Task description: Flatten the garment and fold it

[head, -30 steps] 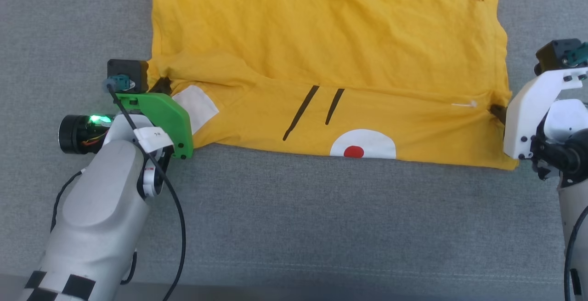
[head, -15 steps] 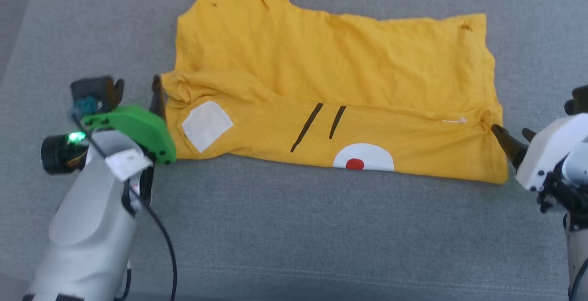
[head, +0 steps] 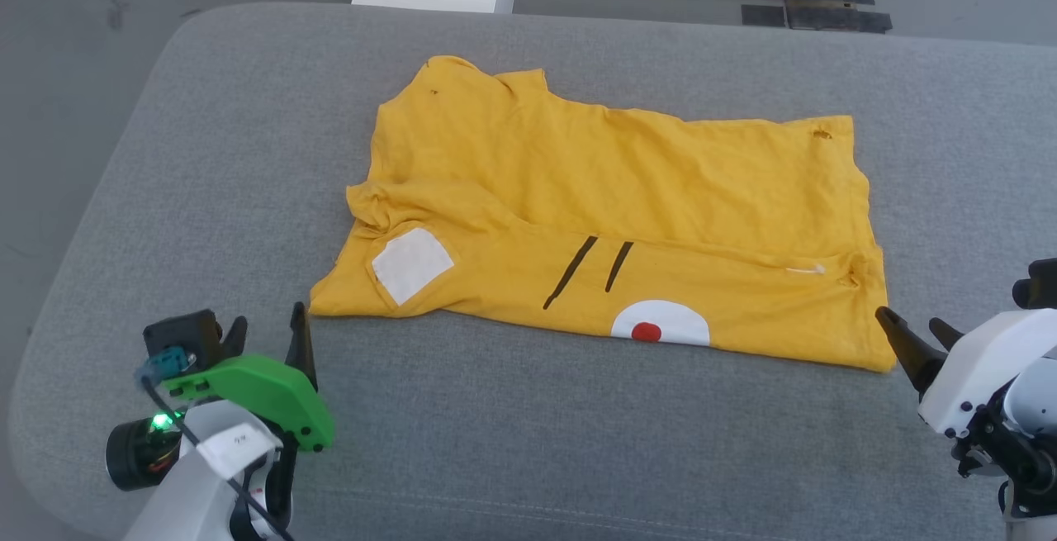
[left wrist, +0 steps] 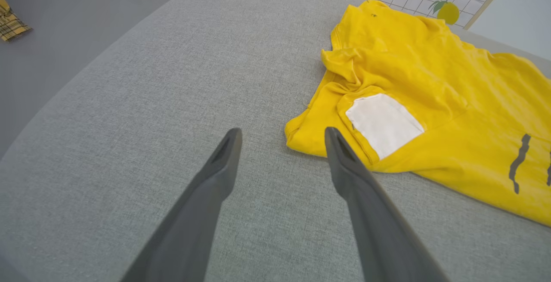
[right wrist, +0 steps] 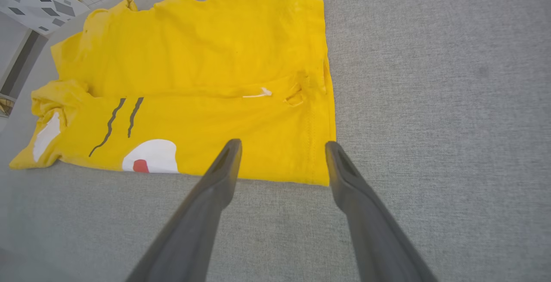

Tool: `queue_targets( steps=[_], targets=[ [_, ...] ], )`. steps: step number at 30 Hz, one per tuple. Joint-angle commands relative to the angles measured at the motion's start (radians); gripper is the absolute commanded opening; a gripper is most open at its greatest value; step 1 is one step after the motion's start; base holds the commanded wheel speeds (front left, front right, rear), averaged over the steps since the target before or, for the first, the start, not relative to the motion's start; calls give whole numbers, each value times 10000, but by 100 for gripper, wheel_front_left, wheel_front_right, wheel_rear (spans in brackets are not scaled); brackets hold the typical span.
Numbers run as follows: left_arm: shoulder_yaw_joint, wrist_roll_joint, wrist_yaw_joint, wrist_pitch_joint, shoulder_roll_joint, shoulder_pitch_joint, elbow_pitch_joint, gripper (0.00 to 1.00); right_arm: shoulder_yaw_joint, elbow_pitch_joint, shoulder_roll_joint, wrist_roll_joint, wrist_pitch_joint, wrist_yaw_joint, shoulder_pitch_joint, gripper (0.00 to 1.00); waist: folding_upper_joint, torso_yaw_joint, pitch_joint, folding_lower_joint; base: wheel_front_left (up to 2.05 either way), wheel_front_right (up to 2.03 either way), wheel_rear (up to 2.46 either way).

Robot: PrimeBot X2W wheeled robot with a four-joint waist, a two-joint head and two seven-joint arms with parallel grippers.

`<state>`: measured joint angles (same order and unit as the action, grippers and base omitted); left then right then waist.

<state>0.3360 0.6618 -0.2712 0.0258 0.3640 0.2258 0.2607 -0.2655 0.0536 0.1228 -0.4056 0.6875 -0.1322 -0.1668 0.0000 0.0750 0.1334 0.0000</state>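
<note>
So the garment lay mostly flat on the grey padded tabletop, near edge folded up over the body; the white semicircle sat right on that fold, with the white sleeve patch at the left end. The left gripper hung near the left sleeve corner, jaws spread, holding nothing; the right gripper was just beside the right near corner, jaws apart too, empty.

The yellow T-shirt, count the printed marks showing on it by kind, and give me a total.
White sleeve patch: 1
Black strokes: 2
White semicircle: 1
Red dot: 1
Total on the garment: 5
</note>
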Motion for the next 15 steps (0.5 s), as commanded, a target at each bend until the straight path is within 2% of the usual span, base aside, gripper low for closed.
queue_targets(
  steps=[1, 6, 10, 15],
  targets=[
    [39, 101, 4, -338, 71, 75, -87, 100, -37, -144, -51, 24, 67, 15, 83, 100, 0, -6, 79, 0, 0, 0, 0],
    [480, 357, -44, -2446, 190, 1095, 80, 100, -122, -479, -53, 98, 221, 15, -2, 100, 0, -83, 522, 0, 0, 0, 0],
    [877, 457, -65, -4188, 279, 2196, 831, 100, -6, -645, -85, 104, 330, 15, -158, 100, 0, -306, 951, 0, 0, 0, 0],
    [1223, 392, -103, -5328, 374, 2897, 1594, 100, 99, -687, -29, 106, 348, 15, -350, 100, 0, -598, 1343, 0, 0, 0, 0]
  ],
)
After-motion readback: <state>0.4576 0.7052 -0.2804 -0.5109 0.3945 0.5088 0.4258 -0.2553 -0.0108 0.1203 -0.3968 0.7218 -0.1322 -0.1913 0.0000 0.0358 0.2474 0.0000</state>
